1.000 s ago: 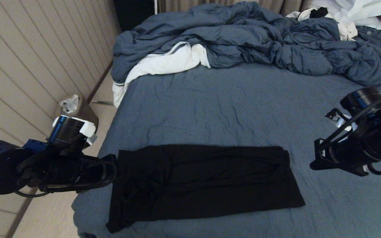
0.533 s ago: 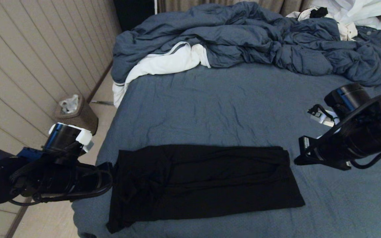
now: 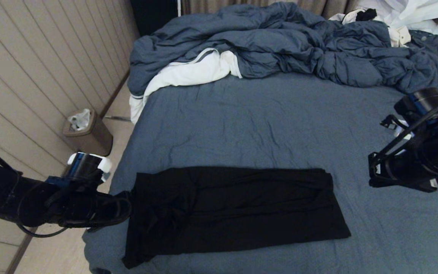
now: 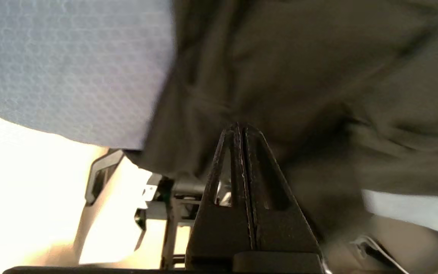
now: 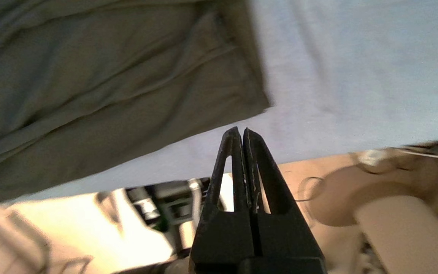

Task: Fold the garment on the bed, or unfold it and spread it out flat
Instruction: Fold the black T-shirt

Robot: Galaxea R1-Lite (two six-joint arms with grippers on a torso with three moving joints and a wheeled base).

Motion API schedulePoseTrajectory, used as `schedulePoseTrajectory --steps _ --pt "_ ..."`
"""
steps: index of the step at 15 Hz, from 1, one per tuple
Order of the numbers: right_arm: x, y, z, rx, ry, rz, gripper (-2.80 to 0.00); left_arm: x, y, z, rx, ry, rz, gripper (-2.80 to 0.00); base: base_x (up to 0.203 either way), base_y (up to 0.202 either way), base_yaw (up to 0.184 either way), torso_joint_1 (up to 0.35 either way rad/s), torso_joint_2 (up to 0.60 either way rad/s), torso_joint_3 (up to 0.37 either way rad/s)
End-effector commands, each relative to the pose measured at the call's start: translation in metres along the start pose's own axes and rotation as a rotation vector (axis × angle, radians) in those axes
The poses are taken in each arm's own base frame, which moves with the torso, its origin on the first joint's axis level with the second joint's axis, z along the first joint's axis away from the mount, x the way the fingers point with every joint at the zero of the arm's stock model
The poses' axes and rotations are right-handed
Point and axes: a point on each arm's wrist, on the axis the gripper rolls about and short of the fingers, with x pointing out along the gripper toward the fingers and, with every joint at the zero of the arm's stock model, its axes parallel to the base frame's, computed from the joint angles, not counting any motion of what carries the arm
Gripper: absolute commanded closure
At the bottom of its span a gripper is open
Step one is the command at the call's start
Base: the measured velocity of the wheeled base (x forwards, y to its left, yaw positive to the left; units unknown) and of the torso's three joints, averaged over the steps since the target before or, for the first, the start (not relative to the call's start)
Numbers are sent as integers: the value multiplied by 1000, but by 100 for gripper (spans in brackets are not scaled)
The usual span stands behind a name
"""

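The black garment (image 3: 234, 209) lies folded into a long flat band across the near part of the slate-blue bed (image 3: 264, 121), plain side up, no print showing. Its left end is rumpled and hangs toward the bed's edge. My left gripper (image 3: 127, 199) sits at that left end, shut, with nothing between its fingers; in the left wrist view its tip (image 4: 240, 125) points at the garment (image 4: 299, 68). My right gripper (image 3: 371, 173) hovers to the right of the garment, apart from it and shut. In the right wrist view its tip (image 5: 240, 130) is over bare sheet (image 5: 356, 76), beside the garment's corner (image 5: 108, 76).
A puffy blue-grey duvet (image 3: 299, 45) is heaped across the far side, with a white grey-striped cloth (image 3: 188, 74) under its left end and white clothing (image 3: 413, 15) at the far right. A brown bin (image 3: 86, 131) stands on the floor by the panelled wall, left of the bed.
The left arm has sunk lower beside the garment's left end. The right arm swung in toward the garment, then drew back right and upward. The garment has not moved.
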Motion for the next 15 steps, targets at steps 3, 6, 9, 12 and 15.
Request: schedulePoseTrajectory --steps 3,6,9,12,15 --pt "-5 7 2 -13 -26 -2 0 23 12 4 -35 37 49 -280 0 0 0 0 0 0" --pt "-7 16 3 -34 -35 19 0 21 15 11 -57 6 40 -280 0 0 0 0 0 0" --pt "-11 26 3 -61 -49 46 0 30 19 13 -68 5 46 -280 0 0 0 0 0 0" --pt "-22 37 6 -88 -91 86 0 43 19 18 -78 3 49 -280 0 0 0 0 0 0" --pt "-30 47 8 -115 -117 124 0 49 16 25 -116 -2 37 -280 0 0 0 0 0 0"
